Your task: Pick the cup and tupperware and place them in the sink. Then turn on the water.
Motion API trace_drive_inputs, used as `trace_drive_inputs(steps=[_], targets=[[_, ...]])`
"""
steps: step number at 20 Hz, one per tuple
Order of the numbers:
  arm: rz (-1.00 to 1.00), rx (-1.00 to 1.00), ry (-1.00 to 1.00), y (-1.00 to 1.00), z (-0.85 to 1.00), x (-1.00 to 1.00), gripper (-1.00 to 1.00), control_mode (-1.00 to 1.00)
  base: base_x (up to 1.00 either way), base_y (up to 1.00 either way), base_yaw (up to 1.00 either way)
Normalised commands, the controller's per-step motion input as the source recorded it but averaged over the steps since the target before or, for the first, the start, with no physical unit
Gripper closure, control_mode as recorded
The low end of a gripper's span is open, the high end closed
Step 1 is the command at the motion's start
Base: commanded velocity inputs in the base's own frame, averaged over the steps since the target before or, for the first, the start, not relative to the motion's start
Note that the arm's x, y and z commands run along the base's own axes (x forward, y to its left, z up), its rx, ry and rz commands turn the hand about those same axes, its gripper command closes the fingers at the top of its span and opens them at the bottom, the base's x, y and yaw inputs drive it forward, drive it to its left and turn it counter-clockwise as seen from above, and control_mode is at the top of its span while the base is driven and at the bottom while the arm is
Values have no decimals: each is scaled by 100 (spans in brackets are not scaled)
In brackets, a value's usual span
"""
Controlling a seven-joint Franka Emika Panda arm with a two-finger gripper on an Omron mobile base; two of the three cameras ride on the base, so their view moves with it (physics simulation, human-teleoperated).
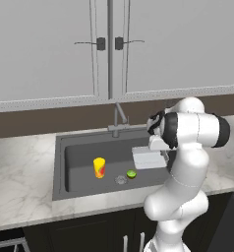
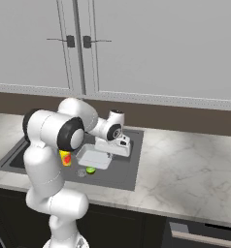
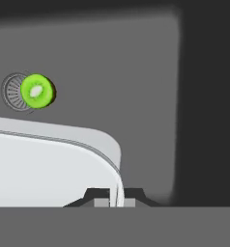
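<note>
**Tupperware held over the sink, cup already in the basin**

The claw (image 3: pixel 116 201) is clenched on the rim of the tupperware (image 1: pixel 149 158), its two dark tips pinching the container's thin edge between them in the hand view. The pale container hangs above the right part of the sink (image 1: pixel 60 167), roughly level, just under the white wrist. From the right base view the tupperware (image 2: pixel 94 158) appears to float a little over the basin floor rather than rest on it, though the angle makes that hard to settle.

The cup (image 1: pixel 99 168) stands upright on the sink floor, left of centre, its red-orange patch facing the near side. To its right lies the round metal drain (image 1: pixel 120 179), and a small green kiwi slice (image 1: pixel 131 174) sits just beside the drain; in the hand view the kiwi slice (image 3: pixel 37 91) overlaps the drain's edge.

The faucet (image 1: pixel 119 118) rises from the far rim of the sink, its spout angled down and to the right. The marble desk (image 1: pixel 20 167) surrounds the basin on both sides, beneath grey wall cabinets (image 1: pixel 45 49).
</note>
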Motion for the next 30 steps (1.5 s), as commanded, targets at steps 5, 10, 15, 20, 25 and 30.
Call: trace_drive_inputs(steps=[5, 10, 15, 20, 25, 30], targets=[[0, 0, 0, 0, -37, 1, 100, -100, 0, 0, 0], [0, 0, 0, 4, -33, 1, 100, -100, 0, 0, 0], [0, 0, 0, 13, -29, 8, 100, -100, 0, 0, 0], [0, 0, 0, 28, -25, 15, 100, -100, 0, 0, 0], [0, 0, 0, 7, -30, 14, 100, -100, 0, 0, 0], [0, 0, 0, 0, -35, 13, 100, -100, 0, 0, 0]])
